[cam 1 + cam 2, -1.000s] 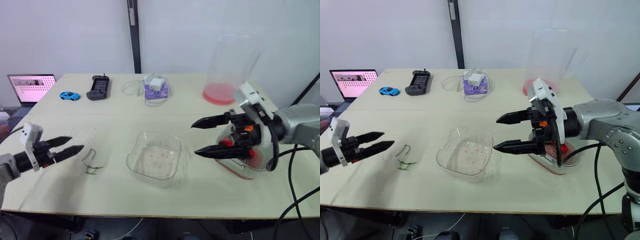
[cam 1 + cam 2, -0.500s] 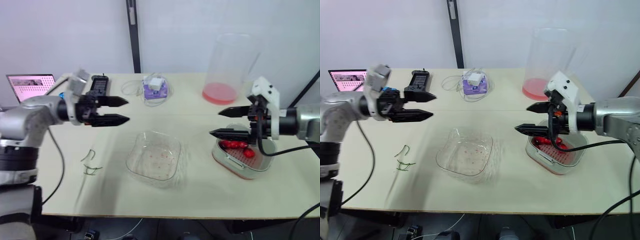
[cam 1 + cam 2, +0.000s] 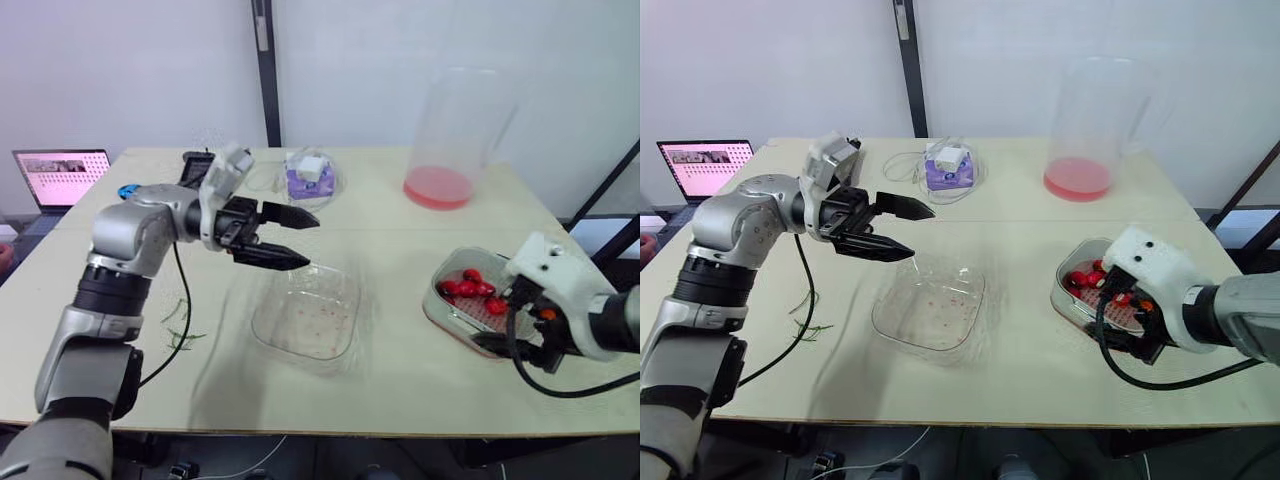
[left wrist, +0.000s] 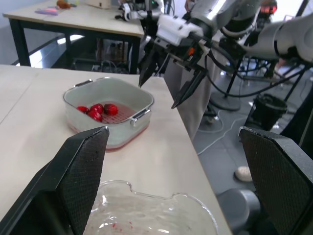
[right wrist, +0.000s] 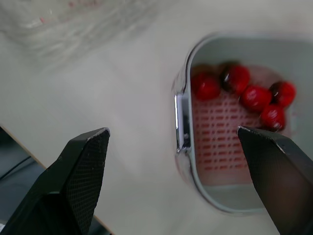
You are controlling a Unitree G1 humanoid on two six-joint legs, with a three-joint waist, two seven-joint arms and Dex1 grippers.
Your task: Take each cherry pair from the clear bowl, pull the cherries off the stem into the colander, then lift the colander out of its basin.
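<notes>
The clear bowl (image 3: pixel 308 315) stands mid-table with only red stains inside. My left gripper (image 3: pixel 313 240) hovers open over the bowl's far left rim, holding nothing. To the right, the colander (image 3: pixel 462 318) rests in its basin with several red cherries (image 3: pixel 470 288) at its far end. My right gripper (image 4: pixel 157 95) is open and empty, fingers pointing down above the colander's front right side. In the right wrist view the colander's metal handle (image 5: pixel 182 122) lies between the spread fingers. Bare green stems (image 3: pixel 180 325) lie on the table at the left.
A tall clear container (image 3: pixel 455 120) with a pink base stands at the back right. Along the back edge are a laptop (image 3: pixel 60 172), a black controller (image 3: pixel 195 160) and a purple box with a cable (image 3: pixel 308 178). The colander sits near the table's right edge.
My left arm swung from the front left up and across to the bowl's far rim. My right gripper moved from beside the bowl, over the colander, down to its front right.
</notes>
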